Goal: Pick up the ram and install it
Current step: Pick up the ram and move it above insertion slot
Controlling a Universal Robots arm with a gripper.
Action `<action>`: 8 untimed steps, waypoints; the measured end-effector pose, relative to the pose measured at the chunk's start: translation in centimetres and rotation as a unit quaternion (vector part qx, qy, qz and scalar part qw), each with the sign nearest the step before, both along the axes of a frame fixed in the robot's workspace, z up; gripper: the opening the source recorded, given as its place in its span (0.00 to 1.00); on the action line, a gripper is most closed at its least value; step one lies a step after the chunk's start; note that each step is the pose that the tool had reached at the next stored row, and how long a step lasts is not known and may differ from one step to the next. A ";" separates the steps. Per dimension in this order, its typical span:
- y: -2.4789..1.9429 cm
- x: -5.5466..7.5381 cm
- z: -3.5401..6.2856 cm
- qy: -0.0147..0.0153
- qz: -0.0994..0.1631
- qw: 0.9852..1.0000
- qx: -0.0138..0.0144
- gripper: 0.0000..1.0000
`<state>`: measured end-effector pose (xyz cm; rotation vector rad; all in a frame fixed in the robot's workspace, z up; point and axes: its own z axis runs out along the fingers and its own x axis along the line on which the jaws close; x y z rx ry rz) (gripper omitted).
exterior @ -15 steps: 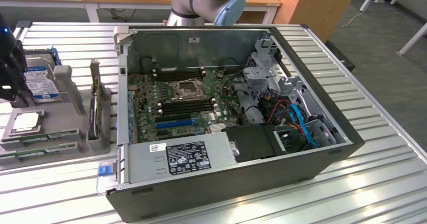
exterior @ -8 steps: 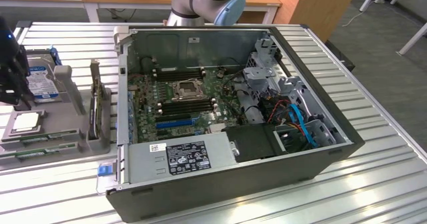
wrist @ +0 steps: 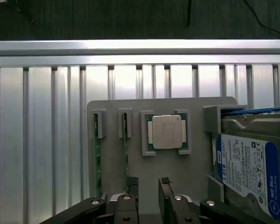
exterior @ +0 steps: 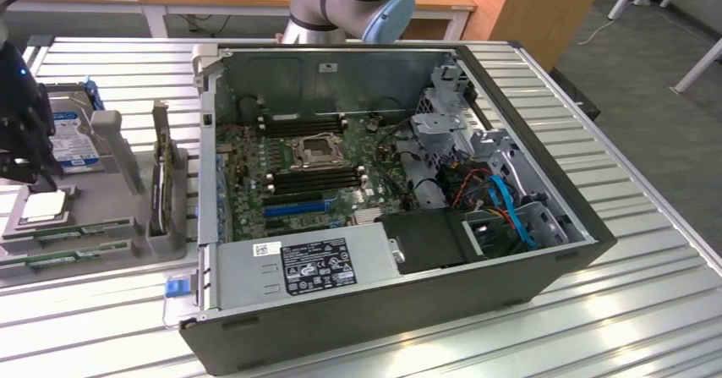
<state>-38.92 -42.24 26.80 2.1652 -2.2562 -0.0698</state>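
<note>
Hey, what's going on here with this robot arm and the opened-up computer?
The arm's tool hangs open and empty above a grey parts holder beside the open computer case. The holder carries two green ram sticks standing on edge in slots, a square processor chip and a hard drive. Both sticks sit in the holder, untouched, so no ram has been picked up yet.

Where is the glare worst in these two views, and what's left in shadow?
Exterior view: glare streaks the table at the view's left; the computer case interior sits shaded. Wrist view: a bright band whitens the edge rail; the processor shines pale.
</note>
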 end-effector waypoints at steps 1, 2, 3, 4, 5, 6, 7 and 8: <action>0.00 0.0 -0.13 0.000 0.000 1.000 0.000 0.31; 0.00 0.0 -0.26 0.000 0.000 1.000 0.000 0.31; 0.00 0.0 -0.38 0.000 0.000 1.000 0.000 0.31; 0.00 0.0 -0.50 0.000 0.000 1.000 0.000 0.31; 0.00 0.0 -0.62 0.000 0.000 1.000 0.000 0.31; 0.00 0.0 -0.74 0.000 0.000 1.000 0.000 0.31; 0.00 0.0 -0.85 0.000 0.000 1.000 0.000 0.31; 0.00 0.0 -0.98 0.000 0.000 1.000 0.000 0.31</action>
